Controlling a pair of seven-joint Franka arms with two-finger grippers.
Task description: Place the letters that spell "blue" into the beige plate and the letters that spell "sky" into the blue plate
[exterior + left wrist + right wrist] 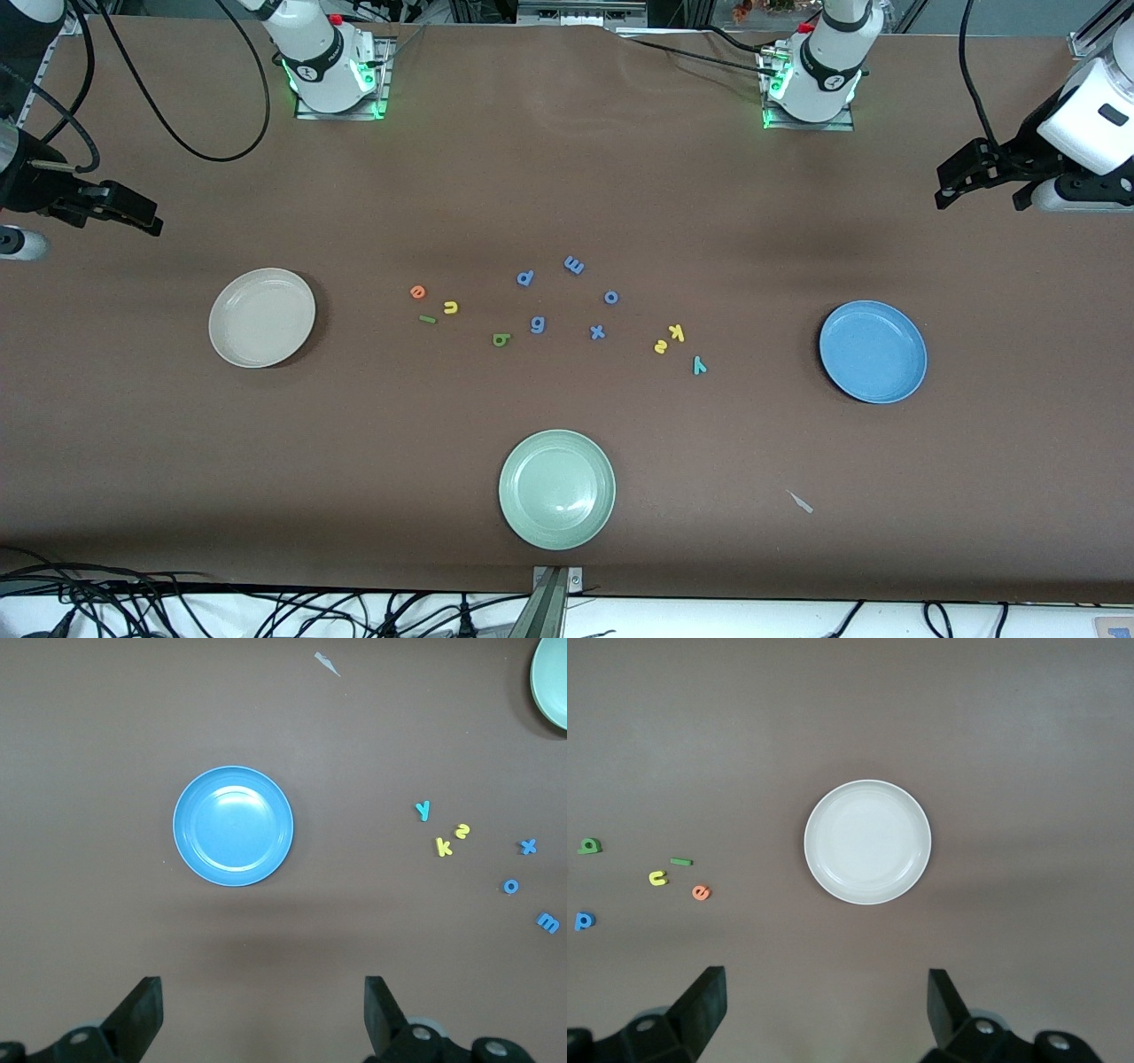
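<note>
Nearest the camera sits a pale green plate point(556, 489), empty. Beige plate point(261, 317) lies toward the right arm's end of the desk, blue plate point(873, 351) toward the left arm's end, both empty. Letters e point(417, 291), u point(450, 307), l point(427, 319), b point(500, 338), s point(661, 346), k point(676, 332), y point(699, 364) lie loose between them. Left pincer point(263, 1014) and right pincer point(826, 1014) wait spread, holding nothing. No brand markings legible.

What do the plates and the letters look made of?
Blue plate, beige plate, green plate: probably hard plastic or melamine, smooth with soft glare spots, uniform colour. Letters such as the k: matte, no glare, flat cutouts, possibly foam or plastic; hard to tell.
</note>
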